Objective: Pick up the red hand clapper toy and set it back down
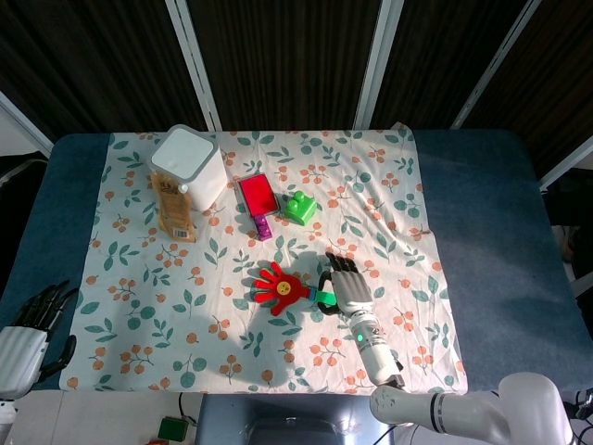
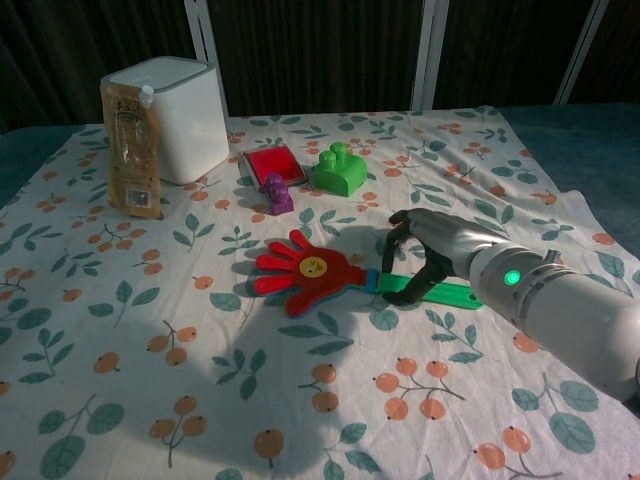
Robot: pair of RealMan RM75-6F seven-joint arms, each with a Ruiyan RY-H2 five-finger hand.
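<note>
Red plastic hand clapper toy [image 1: 279, 286] with a yellow smiley disc and a green handle — seen from the head view, it lies flat on the white floral-print cloth [image 1: 167, 315] covering the blue table [image 1: 482, 241], front of centre. Right hand [image 1: 345, 284], grey metal with dark fingers, sits over the green handle, fingers arched down around it; toy not lifted. Left hand [image 1: 37, 315] hovers over the table's near left corner, well apart from every item, its dark fingers extended and close together, nothing in it. Towards the back: white rounded cube container [image 1: 188, 164], with a tan snack pouch [image 1: 173, 209] leaning against its front; flat red square with a purple piece at its front edge; green toy brick [image 1: 299, 207] just beside it.

Chest view: clapper toy [image 2: 305, 272] flat on the cloth [image 2: 150, 400], palm pointing left, green handle running right under the right hand [image 2: 432, 246]. Fingers [image 2: 400, 232] curl down to the handle, tips touching it — whether the grip is closed I cannot tell. White container [image 2: 175, 115], pouch [image 2: 131, 150], red square [image 2: 272, 165] and green brick [image 2: 340, 170] stand behind. Left hand does not show here.
</note>
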